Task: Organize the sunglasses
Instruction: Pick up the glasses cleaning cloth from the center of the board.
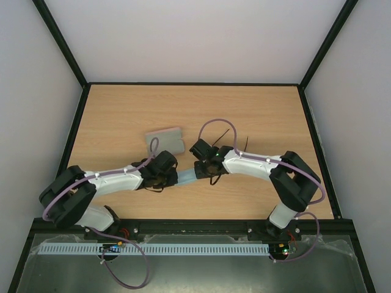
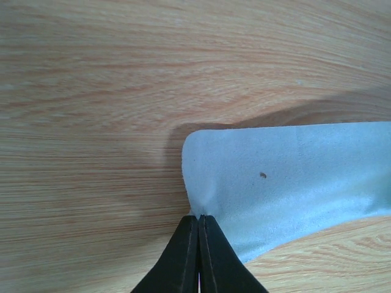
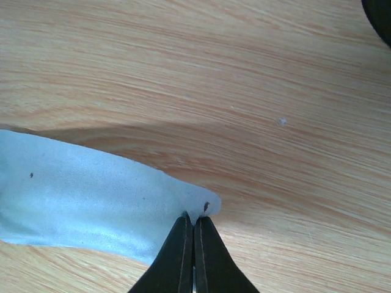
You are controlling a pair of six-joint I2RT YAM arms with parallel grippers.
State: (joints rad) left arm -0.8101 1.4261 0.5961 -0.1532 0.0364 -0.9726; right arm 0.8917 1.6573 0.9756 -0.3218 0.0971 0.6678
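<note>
The light blue cloth (image 1: 186,177) hangs stretched between my two grippers, just above the wooden table. My left gripper (image 1: 173,177) is shut on one corner of the cloth (image 2: 293,177), its jaws (image 2: 198,217) pressed together on the pinched edge. My right gripper (image 1: 197,171) is shut on the opposite corner of the cloth (image 3: 79,195), its jaws (image 3: 193,220) closed on a small tip of fabric. The sunglasses show only in part. They are partly hidden behind my right gripper.
The oblong rounded case (image 1: 165,141) lies on the table just behind the left gripper. The wooden table (image 1: 122,116) has a black raised border. A dark shape (image 3: 382,15) cuts into the right wrist view's top right corner.
</note>
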